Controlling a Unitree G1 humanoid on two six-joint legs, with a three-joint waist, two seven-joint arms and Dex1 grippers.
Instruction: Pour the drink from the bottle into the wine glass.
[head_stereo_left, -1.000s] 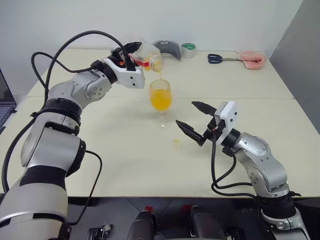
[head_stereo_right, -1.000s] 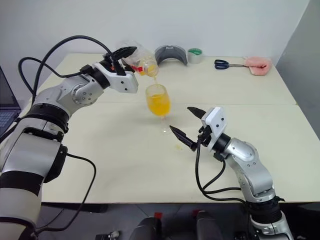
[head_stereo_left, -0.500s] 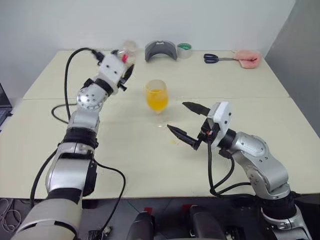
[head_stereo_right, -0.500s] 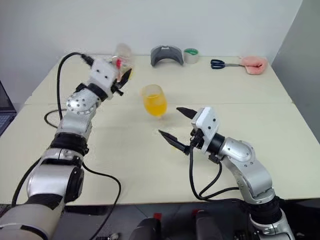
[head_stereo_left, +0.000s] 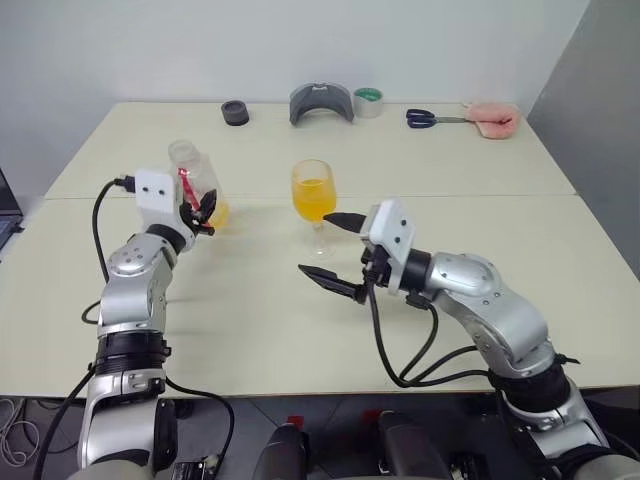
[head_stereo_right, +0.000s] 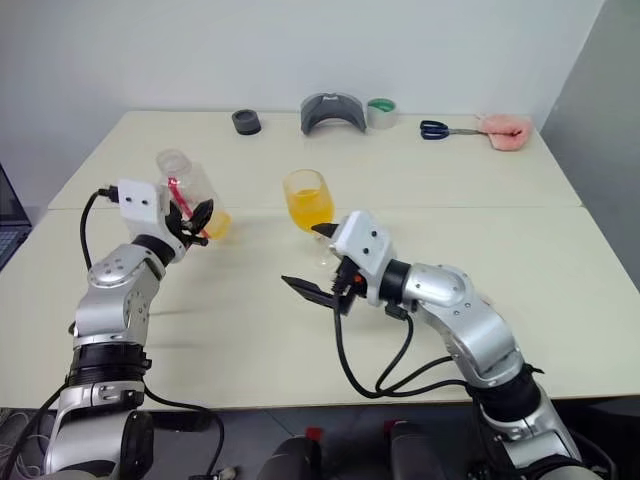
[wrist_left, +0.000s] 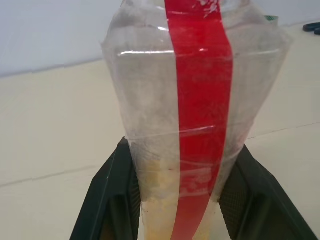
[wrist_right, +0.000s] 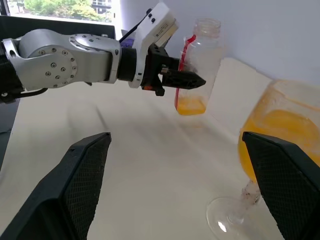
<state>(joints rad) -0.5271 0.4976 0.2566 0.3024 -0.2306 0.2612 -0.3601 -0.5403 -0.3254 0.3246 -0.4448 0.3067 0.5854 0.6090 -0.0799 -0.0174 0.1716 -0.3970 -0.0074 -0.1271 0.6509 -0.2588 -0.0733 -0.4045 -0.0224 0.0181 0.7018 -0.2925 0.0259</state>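
Bottle held near-upright at left, wine glass filled at centre of surface.

The bottle, uncapped, is clamped low on its body by the left gripper; its base is partly covered by the fingers and a little drink is seen at the bottom. The wine glass stands just beyond the right gripper, whose jaws are spread wide with nothing between them; the glass foot is partly hidden. Along the far edge of the surface lie a dark cap-like item, a grey object, tape, scissors, and a pink cloth.
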